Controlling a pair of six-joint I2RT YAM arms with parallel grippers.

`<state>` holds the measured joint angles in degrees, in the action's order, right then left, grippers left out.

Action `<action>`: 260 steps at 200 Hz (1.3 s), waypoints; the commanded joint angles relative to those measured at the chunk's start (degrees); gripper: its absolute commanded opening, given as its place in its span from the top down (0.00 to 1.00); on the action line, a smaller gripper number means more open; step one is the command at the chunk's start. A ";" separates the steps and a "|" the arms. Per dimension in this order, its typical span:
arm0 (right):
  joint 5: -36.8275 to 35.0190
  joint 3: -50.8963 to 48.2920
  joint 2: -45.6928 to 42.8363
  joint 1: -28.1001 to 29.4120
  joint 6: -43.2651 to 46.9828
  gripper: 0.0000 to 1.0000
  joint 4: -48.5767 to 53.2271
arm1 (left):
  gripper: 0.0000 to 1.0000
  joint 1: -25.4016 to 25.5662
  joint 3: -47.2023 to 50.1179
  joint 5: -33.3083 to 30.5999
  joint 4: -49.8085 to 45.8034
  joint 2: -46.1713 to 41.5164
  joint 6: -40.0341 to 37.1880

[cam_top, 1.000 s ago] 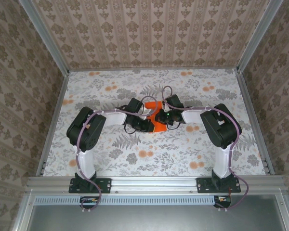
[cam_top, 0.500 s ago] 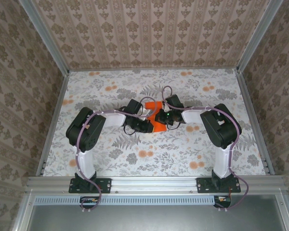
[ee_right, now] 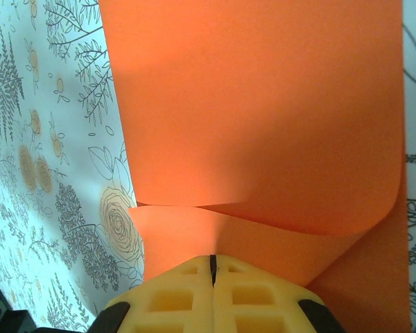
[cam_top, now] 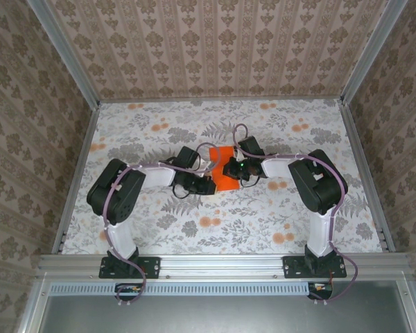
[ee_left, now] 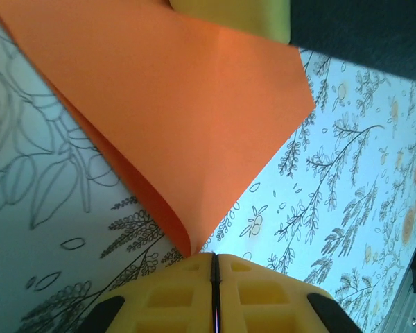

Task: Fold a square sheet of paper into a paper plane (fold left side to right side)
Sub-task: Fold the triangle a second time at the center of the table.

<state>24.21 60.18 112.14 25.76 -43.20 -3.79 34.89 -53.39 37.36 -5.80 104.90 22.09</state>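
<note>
The bench (cam_top: 298,208) is covered by a pale cloth printed with grey ferns and small orange flower blotches. Patterned walls (cam_top: 215,48) close it in on three sides. An aluminium rail (cam_top: 222,263) runs along the near edge, where both arm bases are bolted. Purple cables (cam_top: 335,191) loop along the arms.

The two arms bend inward and meet at mid-bench, so from above their wrists hide much of the square sheet of paper (cam_top: 227,182). What you see there is a bright orange patch between and beneath the two heads.

Your left claw (ee_left: 213,258) is closed, its yellow fingers (ee_left: 166,298) pressed together. The tip of a raised, curling fold of the sheet lies just in front of them. From that tip the sheet (ee_left: 187,118) fans out over the cloth. One layer is lifted off the bench along its left side. At the far end of the sheet a yellow finger and a dark body sit against it.

Your right claw (ee_right: 212,261) is also fully closed, with its tips down on the near margin of the sheet (ee_right: 256,104). You cannot tell whether a layer runs between the fingers or only beneath them. Ahead of it, an upper layer lies folded over a lower one, with the bend rounded and uncreased on the right.
</note>
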 commanded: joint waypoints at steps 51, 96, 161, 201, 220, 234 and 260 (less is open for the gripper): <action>-1.88 -0.06 1.77 0.32 1.10 1.00 5.35 | 0.86 -0.71 -5.62 1.13 -1.49 1.36 0.54; -1.79 -0.04 1.52 0.26 1.10 1.00 5.24 | 0.86 -0.53 -7.22 -0.10 -2.55 4.58 -0.70; -1.39 0.55 -1.70 0.26 2.02 1.00 3.80 | 0.86 1.12 -6.27 -6.73 -5.27 6.80 -1.59; -1.29 -2.41 -7.00 0.49 2.87 1.00 1.60 | 0.87 1.73 -4.91 -9.88 -6.79 6.79 -1.92; -0.62 -5.00 -8.44 1.49 2.29 1.00 -0.82 | 0.87 2.06 -5.02 -11.27 -7.52 6.72 -2.12; -0.42 -6.16 -8.69 2.63 1.88 1.00 -1.95 | 0.87 2.35 -5.42 -11.85 -8.20 6.69 -2.52; -0.33 -6.18 -7.44 4.10 1.32 1.00 -2.69 | 0.89 2.70 -5.91 -12.13 -8.69 6.97 -2.75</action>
<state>23.77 54.78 104.47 28.51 -41.76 -4.58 36.40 -60.18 30.68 -9.04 109.34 21.21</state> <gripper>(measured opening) 0.046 0.119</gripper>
